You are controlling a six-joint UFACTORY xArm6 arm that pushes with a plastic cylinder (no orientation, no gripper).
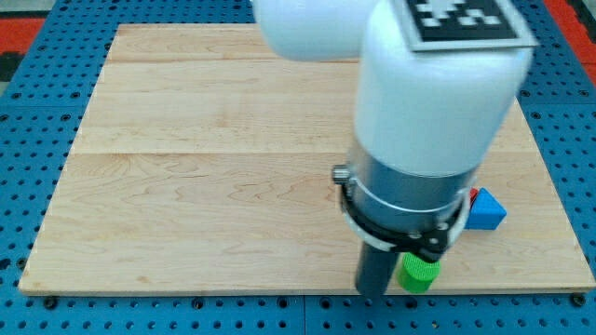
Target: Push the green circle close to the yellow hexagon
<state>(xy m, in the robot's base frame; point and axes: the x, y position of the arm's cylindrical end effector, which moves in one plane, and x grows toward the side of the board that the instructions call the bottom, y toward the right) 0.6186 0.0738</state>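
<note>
A green circle block (418, 274) lies near the board's bottom edge, right of centre, partly hidden by my arm. My rod comes down just left of it, and my tip (374, 294) stands at the block's left side, close to or touching it. No yellow hexagon shows in the view; my large white arm hides much of the board's right half.
A blue block (486, 212) lies at the right, with a bit of a red block (473, 194) at its upper left, both partly behind the arm. The wooden board (186, 167) rests on a blue pegboard (28, 140). The board's bottom edge runs just below my tip.
</note>
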